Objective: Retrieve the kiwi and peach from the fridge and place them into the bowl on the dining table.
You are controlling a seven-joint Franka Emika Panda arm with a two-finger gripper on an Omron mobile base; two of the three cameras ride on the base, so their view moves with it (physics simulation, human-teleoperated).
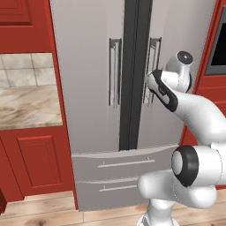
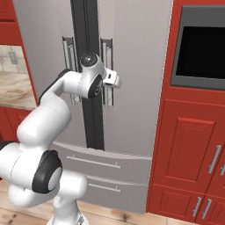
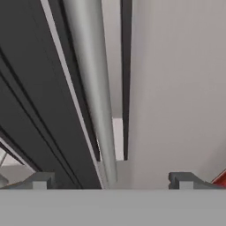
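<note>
Fridge (image 1: pixel 92 75) doors stand shut in front of us, so we cannot see its shelves or say what lies inside; neither fruit is visible to us from here. We see it as a tall silver-grey unit with a dark centre seam (image 1: pixel 132 75) running down between the two upper doors, a vertical bar handle on each side of that seam, and two drawers (image 1: pixel 123 174) below, both closed. Red cabinets flank it: on the left a marble surface (image 1: pixel 26 106) sits on a red base under a tiled wall, and on the right a red column carries a dark built-in oven (image 2: pixel 202 46). Our arm reaches up and forward to the right-hand door, and the claw (image 2: pixel 112 80) sits at the right door handle (image 2: pixel 107 66), about midway down its length. In the hand view we look along that handle (image 3: pixel 95 88) from very close: the pale bar runs up the middle of the picture with the dark seam on one side and the plain grey door panel (image 3: pixel 176 88) on the other. The two fingertips (image 3: pixel 42 181) stand at their widest, one on either side of the bar, and the bar passes between them. We see no pad pressed against it, so the claw is spread open around the handle and grips nothing; whether a finger brushes the bar we cannot tell.
</note>
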